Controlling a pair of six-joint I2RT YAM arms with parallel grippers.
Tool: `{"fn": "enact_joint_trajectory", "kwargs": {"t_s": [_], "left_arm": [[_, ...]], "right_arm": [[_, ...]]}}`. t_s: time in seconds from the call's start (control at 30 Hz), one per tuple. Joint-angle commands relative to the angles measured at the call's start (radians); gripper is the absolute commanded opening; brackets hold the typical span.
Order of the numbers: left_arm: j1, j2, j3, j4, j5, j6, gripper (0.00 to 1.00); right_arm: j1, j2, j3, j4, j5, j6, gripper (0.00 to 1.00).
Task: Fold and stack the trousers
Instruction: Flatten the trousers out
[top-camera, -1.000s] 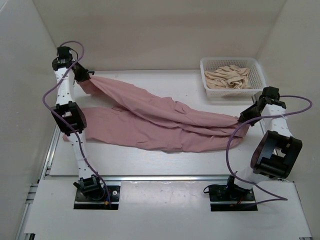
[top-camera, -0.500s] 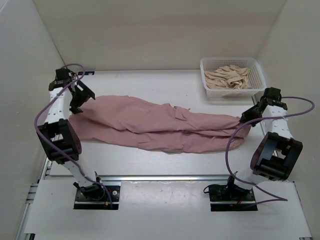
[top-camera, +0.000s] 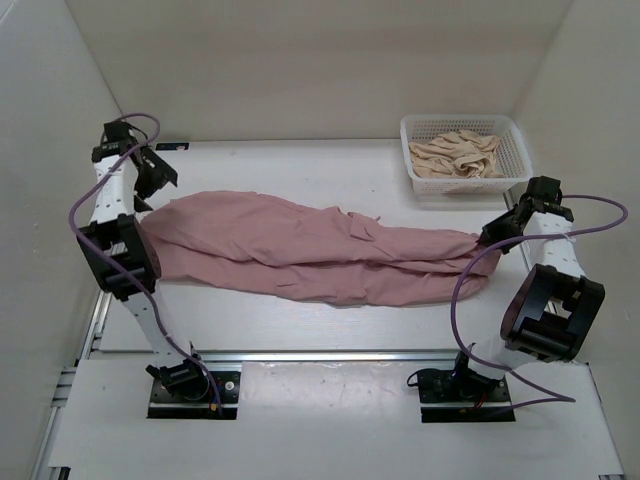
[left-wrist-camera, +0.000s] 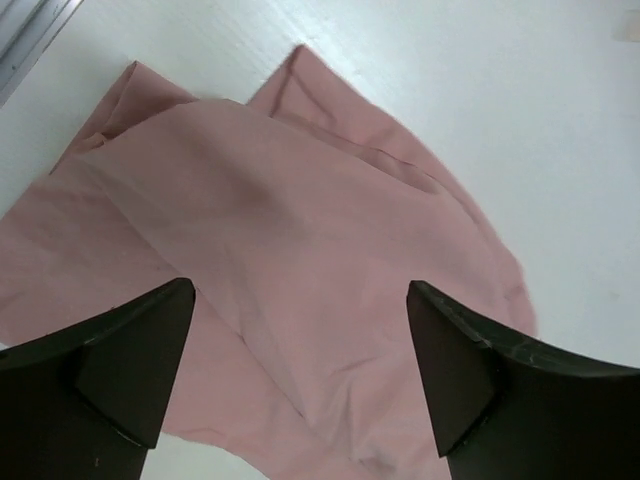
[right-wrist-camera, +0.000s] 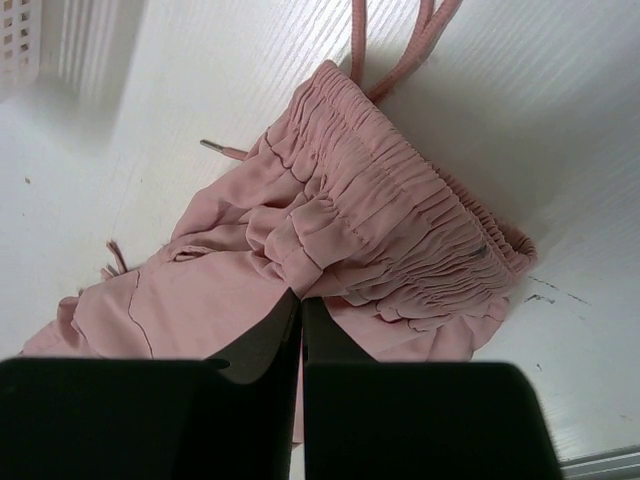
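Observation:
The dusty-pink trousers (top-camera: 300, 250) lie lengthwise across the table, one leg folded over the other. Their leg ends (left-wrist-camera: 300, 200) rest flat at the left. My left gripper (top-camera: 150, 178) hovers above those leg ends, open, with nothing between its fingers (left-wrist-camera: 298, 300). At the right, my right gripper (top-camera: 492, 238) is shut on the trousers, pinching a fold of the gathered waistband (right-wrist-camera: 380, 220) at its fingertips (right-wrist-camera: 300, 298). The drawstring cords (right-wrist-camera: 400, 45) trail away over the table.
A white mesh basket (top-camera: 462, 186) holding crumpled beige cloth (top-camera: 455, 155) stands at the back right. White walls close in the table at left, back and right. A metal rail (top-camera: 330, 355) runs along the near edge by the arm bases.
My left gripper opened and let go of the raised leg, which dropped flat over the other leg. The left arm then drew back to the left. My right gripper stayed put.

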Motion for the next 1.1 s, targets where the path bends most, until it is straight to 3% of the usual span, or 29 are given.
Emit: {"fn": "enact_joint_trajectory", "kwargs": {"t_s": [0.0,0.13,0.27,0.33,0.37,0.43,0.5,0.53,0.77,1.07], "left_arm": [[-0.009,0.120,0.050,-0.066,-0.088,0.013,0.99],[-0.009,0.185,0.037,-0.066,-0.180,0.013,1.00],[0.001,0.231,0.010,-0.021,-0.141,0.013,0.98],[0.011,0.295,0.035,-0.021,-0.072,0.022,0.84],[0.011,0.314,0.046,-0.021,-0.062,0.022,0.63],[0.011,0.340,0.081,-0.043,-0.062,0.022,0.43],[0.011,0.325,0.092,-0.055,-0.073,0.010,0.13],[0.011,0.306,0.092,-0.055,-0.087,0.010,0.10],[0.011,0.154,0.222,-0.097,-0.102,0.001,0.10],[0.002,0.234,0.561,-0.130,0.056,-0.010,0.10]], "right_arm": [[-0.005,0.005,-0.007,0.032,-0.025,0.010,0.00],[-0.005,0.005,0.002,0.032,-0.034,0.010,0.00],[-0.005,0.025,0.002,0.041,-0.054,0.010,0.00],[-0.005,0.034,0.002,0.041,-0.065,0.010,0.00],[-0.005,0.034,0.002,0.050,-0.065,0.010,0.00],[-0.005,0.034,0.002,0.050,-0.065,0.010,0.00],[-0.005,0.034,0.002,0.050,-0.065,0.010,0.00],[-0.005,0.034,0.002,0.050,-0.065,0.010,0.00],[-0.005,0.043,0.002,0.050,-0.065,0.010,0.00],[-0.005,0.043,0.011,0.050,-0.056,0.019,0.00]]}}
